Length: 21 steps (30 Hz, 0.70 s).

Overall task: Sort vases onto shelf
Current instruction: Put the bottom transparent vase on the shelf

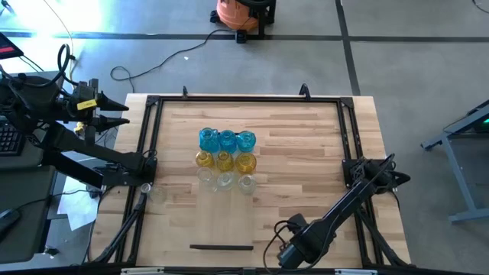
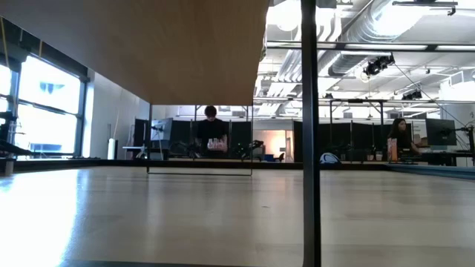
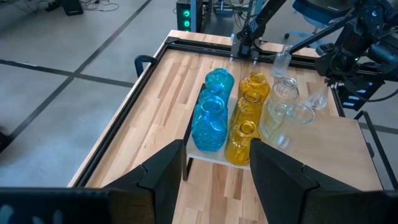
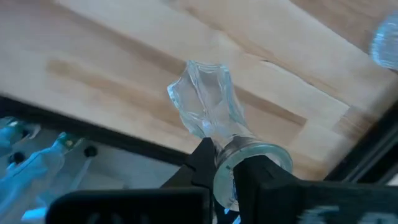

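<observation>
Gripper of the right arm [image 4: 225, 171] pinches a clear vase [image 4: 208, 109] by its neck over the worktop's [image 1: 306, 153] near edge, so carrying it to the shelf [image 3: 208, 158] probably comes next, while the left gripper [image 3: 211, 168] waits spread.

Blue, yellow and clear glass on pale wood.

Three blue vases [image 1: 227, 140], three yellow vases [image 1: 225, 160] and clear vases [image 1: 226, 181] stand in rows on the pale shelf [image 3: 205, 155]; the bench [image 1: 290, 206] is light striped planks with a black frame [image 1: 244, 98].
</observation>
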### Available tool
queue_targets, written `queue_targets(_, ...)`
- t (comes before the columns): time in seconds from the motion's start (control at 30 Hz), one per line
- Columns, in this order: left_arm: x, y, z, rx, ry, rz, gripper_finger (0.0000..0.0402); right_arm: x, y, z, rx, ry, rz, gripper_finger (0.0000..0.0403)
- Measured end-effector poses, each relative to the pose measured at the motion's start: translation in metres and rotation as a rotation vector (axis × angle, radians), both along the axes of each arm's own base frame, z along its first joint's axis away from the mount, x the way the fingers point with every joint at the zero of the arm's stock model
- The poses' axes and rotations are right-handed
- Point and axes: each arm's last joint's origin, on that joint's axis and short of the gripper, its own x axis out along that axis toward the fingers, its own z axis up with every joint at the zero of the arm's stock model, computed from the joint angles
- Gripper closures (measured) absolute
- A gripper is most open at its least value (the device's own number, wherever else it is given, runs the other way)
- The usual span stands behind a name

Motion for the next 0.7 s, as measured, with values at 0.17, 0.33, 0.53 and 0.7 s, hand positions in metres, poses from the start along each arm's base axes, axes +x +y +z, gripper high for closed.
queue_targets(0.17, 0.000, 0.000, 0.000, 0.000, 0.000, 0.000, 0.0227, 0.010, -0.008, 0.015, 0.025, -0.026, 0.024, 0.0395)
queue_targets(0.33, 0.000, 0.000, 0.000, 0.000, 0.000, 0.000, 0.0227, 0.016, -0.023, 0.038, 0.009, -0.006, 0.042, 0.0397)
queue_targets(0.53, 0.000, 0.000, 0.000, 0.000, 0.000, -0.001, 0.0227, 0.031, -0.042, 0.067, 0.071, -0.095, 0.083, 0.0398)
queue_targets(0.7, 0.000, 0.000, 0.000, 0.001, 0.000, 0.000, 0.0227, 0.046, -0.062, 0.087, 0.097, -0.179, 0.097, 0.0398)
